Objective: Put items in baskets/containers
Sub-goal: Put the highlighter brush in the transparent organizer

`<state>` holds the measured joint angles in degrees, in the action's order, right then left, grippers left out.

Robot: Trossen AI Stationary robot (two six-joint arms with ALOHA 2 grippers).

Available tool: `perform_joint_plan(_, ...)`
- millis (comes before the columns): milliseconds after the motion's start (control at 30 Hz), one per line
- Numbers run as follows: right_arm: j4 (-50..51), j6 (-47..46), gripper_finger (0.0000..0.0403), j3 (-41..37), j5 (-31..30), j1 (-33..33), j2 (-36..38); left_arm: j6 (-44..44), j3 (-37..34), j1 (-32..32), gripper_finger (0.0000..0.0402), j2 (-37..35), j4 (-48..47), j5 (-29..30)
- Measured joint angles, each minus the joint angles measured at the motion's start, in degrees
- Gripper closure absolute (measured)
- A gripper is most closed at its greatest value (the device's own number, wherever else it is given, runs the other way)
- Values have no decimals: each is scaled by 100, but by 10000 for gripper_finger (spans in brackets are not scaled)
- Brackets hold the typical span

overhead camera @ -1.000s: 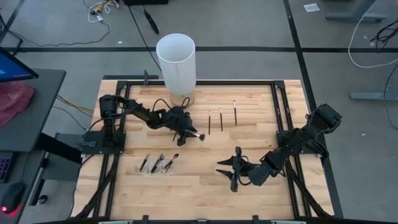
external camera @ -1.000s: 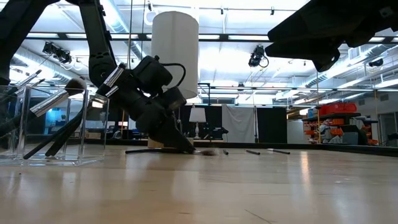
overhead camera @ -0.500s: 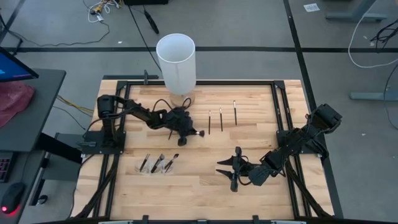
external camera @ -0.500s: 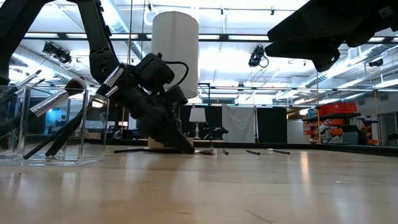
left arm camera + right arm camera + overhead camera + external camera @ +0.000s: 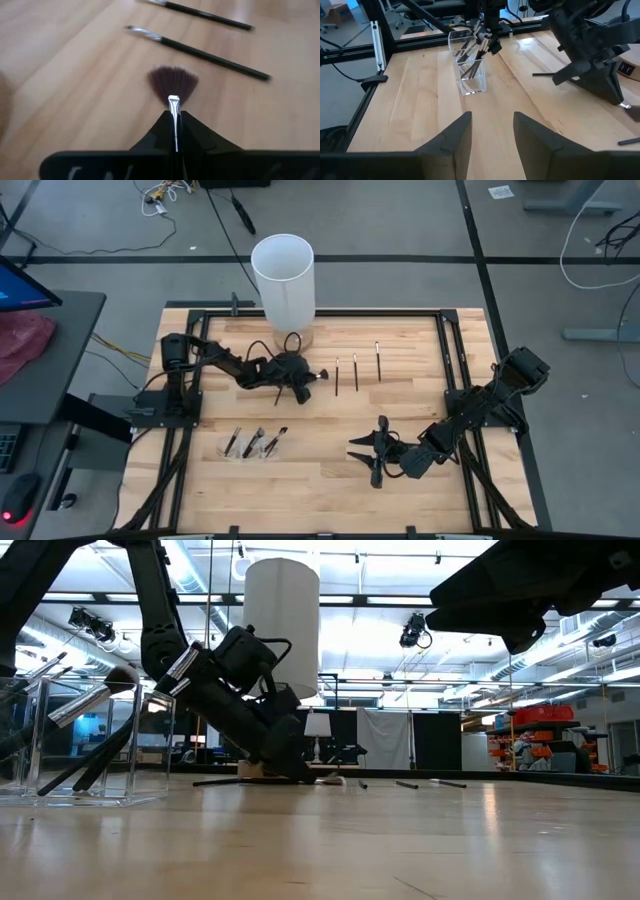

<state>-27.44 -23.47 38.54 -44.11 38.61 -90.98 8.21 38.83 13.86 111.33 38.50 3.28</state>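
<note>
My left gripper (image 5: 303,381) is shut on a fan brush (image 5: 172,85) with dark bristles and a silvery ferrule, at the table's middle, below the tall white cylinder (image 5: 283,275). Three thin brushes (image 5: 355,370) lie flat on the wood just right of it; the left wrist view shows two of them (image 5: 197,46). The clear container (image 5: 250,445) stands near the front left with several brushes leaning inside; the right wrist view also shows the container (image 5: 469,65). My right gripper (image 5: 372,456) hangs open at the front right, touching nothing. My left gripper pinches the fan brush between its two fingers at the silvery ferrule (image 5: 173,106), just behind the bristles. The fingers slant down from the table's left and run along the brush. The handle (image 5: 220,782) trails back level and low over the wood; I cannot tell whether it rests there.
The white cylinder stands on a small wooden base at the far middle. A black frame (image 5: 300,310) rims the table. Bare wood lies between the container and my right gripper.
My left gripper has shut on the fan brush and rolled at the wrist while shifting a little toward the far edge. The brush's bristle end has swung a little toward the far edge. My right arm has kept still.
</note>
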Motion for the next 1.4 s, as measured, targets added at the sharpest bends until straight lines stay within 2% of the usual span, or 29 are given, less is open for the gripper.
perform_joint_plan(133,0,1,254,0,0,0,-1,10,0,-54,358,0,11,224)
perform_joint_plan(467,0,1,254,0,1,-2,-2,-141,-2,-55,286,-59,-2,-1)
perform_joint_plan(633,0,-6,254,0,1,-2,0,-360,7,-58,263,-132,-286,-12)
perform_joint_plan(1167,-24,-21,254,0,2,-2,-2,-995,37,-69,263,-196,-907,160)
perform_joint_plan(1400,-40,-15,254,0,2,-2,-2,-894,-2,-58,264,-727,-1673,386)
